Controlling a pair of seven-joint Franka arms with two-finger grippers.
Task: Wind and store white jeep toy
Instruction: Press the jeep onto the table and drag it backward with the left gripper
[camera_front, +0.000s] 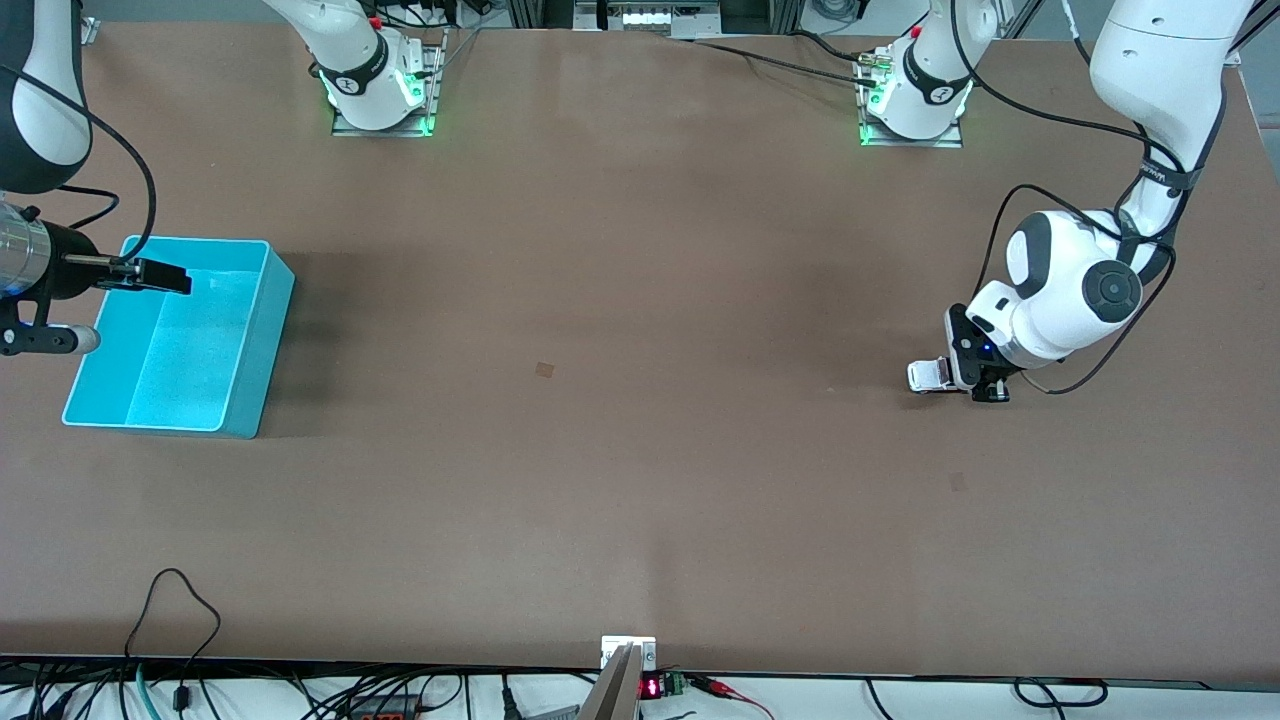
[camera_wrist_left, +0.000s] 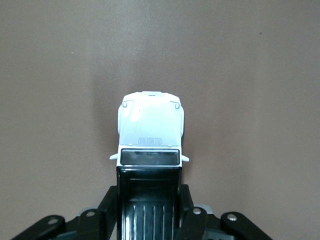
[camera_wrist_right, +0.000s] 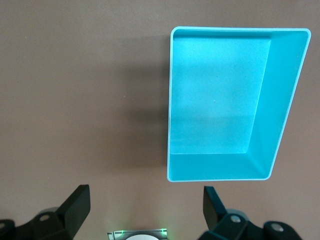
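Observation:
The white jeep toy (camera_front: 926, 375) sits low at the table surface toward the left arm's end. My left gripper (camera_front: 975, 378) is shut on it. In the left wrist view the white hood (camera_wrist_left: 150, 127) sticks out ahead of the gripper (camera_wrist_left: 148, 197), and the black fingers (camera_wrist_left: 191, 210) press on both sides of the black roof. My right gripper (camera_front: 150, 276) hangs open and holds nothing, over the edge of the cyan bin (camera_front: 268, 340) at the right arm's end. The right wrist view shows the bin (camera_wrist_right: 282, 95) with nothing in it, ahead of the spread fingertips (camera_wrist_right: 77, 205).
The two arm bases (camera_front: 380, 95) (camera_front: 915, 100) stand at the table's back edge. Cables and a small connector box (camera_front: 628, 655) lie along the front edge. A wide stretch of bare brown table (camera_front: 600, 300) separates the jeep from the bin.

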